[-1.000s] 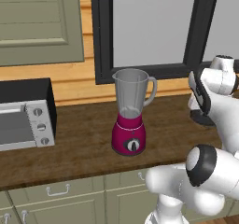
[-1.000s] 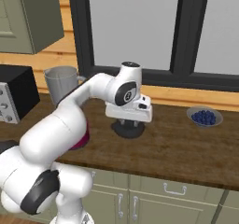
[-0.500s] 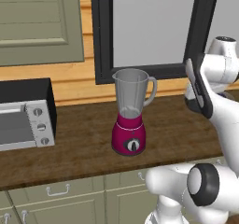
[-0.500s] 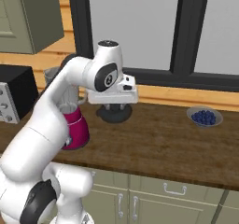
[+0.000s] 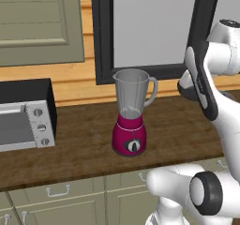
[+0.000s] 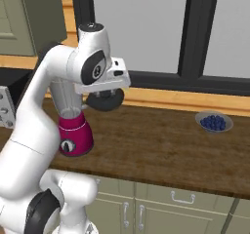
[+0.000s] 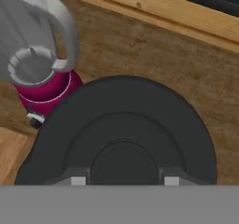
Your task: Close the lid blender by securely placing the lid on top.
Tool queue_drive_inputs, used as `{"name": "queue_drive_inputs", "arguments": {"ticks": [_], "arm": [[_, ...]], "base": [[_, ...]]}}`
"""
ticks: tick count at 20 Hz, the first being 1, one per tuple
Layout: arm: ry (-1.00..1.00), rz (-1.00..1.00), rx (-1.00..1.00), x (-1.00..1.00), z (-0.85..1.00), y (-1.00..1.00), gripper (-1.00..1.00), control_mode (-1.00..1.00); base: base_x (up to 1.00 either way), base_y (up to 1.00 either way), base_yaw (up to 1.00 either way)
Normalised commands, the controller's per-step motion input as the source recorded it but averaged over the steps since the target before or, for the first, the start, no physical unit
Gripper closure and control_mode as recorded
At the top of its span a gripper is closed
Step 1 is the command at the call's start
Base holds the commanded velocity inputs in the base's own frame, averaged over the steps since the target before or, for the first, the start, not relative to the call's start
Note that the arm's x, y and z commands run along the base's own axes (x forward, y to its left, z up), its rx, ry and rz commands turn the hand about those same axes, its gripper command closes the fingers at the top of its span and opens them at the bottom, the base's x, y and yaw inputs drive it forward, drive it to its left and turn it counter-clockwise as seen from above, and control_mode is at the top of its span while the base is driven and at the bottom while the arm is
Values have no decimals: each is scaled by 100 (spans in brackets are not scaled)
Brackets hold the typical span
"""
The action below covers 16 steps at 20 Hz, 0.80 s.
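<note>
The blender (image 5: 131, 125) stands on the wooden counter, with a magenta base, a black dial and a clear jar (image 5: 133, 93) that is open at the top. In the right base view its base (image 6: 74, 135) shows below my arm. My gripper (image 6: 104, 92) is shut on the lid (image 6: 103, 101), a round black disc held in the air to the right of the jar, apart from it. From the left base view the lid (image 5: 186, 92) is a dark edge under the hand. In the hand view the lid (image 7: 123, 129) covers the middle, with the jar rim (image 7: 31, 65) at upper left.
A silver-and-black toaster oven (image 5: 23, 121) sits at the counter's left end. A bowl of blue berries (image 6: 214, 122) rests at the right near the window sill. A dark-framed window (image 5: 150, 27) rises behind the blender. Cabinet drawers run below the counter edge.
My arm has lifted the lid off the counter level and carried it left, from near the middle of the counter to just right of the blender jar. The blender has stayed put.
</note>
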Motion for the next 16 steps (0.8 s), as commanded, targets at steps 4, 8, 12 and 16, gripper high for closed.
{"name": "queue_drive_inputs", "arguments": {"ticks": [4,8,12,16], "arm": [[-25,17,0,0,50,33,100,-100],[-20,18,0,0,41,40,100,-100],[-11,20,0,0,23,50,100,-100],[-3,21,0,0,7,57,100,-100]], "base": [[0,0,0],[0,0,0],[0,0,0],[0,0,0]]}}
